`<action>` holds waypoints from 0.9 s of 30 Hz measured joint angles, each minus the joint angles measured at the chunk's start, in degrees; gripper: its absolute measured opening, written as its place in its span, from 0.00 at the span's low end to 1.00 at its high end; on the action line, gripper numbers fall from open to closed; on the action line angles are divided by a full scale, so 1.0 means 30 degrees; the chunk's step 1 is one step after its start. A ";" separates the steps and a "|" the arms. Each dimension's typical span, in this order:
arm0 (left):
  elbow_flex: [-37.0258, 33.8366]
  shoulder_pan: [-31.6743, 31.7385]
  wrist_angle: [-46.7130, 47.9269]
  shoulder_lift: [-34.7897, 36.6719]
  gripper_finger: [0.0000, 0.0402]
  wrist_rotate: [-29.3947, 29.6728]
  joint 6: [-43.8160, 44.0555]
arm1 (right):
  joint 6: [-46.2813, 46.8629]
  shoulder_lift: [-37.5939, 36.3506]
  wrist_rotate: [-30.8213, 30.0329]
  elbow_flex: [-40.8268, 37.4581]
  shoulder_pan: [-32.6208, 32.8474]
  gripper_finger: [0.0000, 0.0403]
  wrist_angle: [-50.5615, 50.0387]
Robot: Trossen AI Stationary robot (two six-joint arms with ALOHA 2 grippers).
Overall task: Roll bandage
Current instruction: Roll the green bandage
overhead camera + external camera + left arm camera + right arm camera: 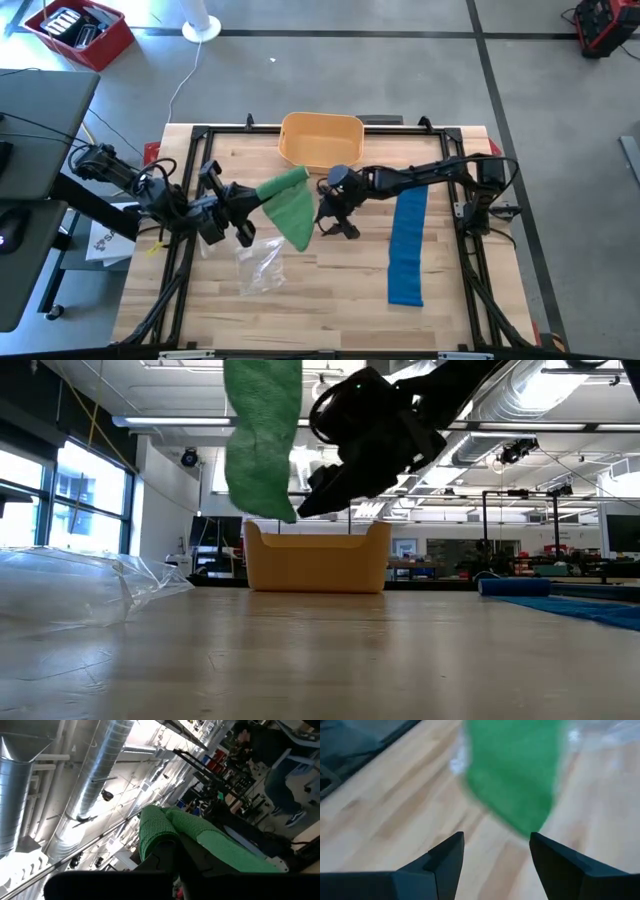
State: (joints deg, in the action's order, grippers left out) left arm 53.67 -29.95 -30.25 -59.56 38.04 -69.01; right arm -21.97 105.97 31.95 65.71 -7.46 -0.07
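We see a bright green bandage (291, 203) with a fine woven texture, plain and without print, hanging near the table's centre. At about three o'clock from it lies a solid blue bandage strip (407, 246), flat on the pale, light-brown wooden tabletop (330, 290) with its visible plank grain. At twelve o'clock stands a mustard-yellow basket (320, 139). At seven o'clock from the green bandage we find a clear, colourless plastic bag (260, 265). Both arms are black, as are the right gripper's fingers (440, 862). The table frame (180, 250) is black too.
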 joint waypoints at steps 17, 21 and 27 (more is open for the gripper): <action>-0.0007 0.0000 0.0306 -0.0012 0.00 -0.0088 0.0467 | -0.0591 0.0662 0.4232 0.0001 0.0131 0.55 0.4980; -0.0015 0.0161 0.0096 -0.0012 0.00 -0.0142 0.0297 | 0.1623 0.2328 0.5276 0.0030 0.0733 0.54 0.8202; -0.0015 0.0707 0.0141 0.0003 0.00 0.0793 -0.0256 | 0.4341 0.3689 0.5556 0.0324 0.1202 0.35 0.8955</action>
State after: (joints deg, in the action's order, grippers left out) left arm 53.63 -27.83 -29.82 -59.55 40.42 -69.78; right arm -8.94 117.03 48.62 66.68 -3.86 26.80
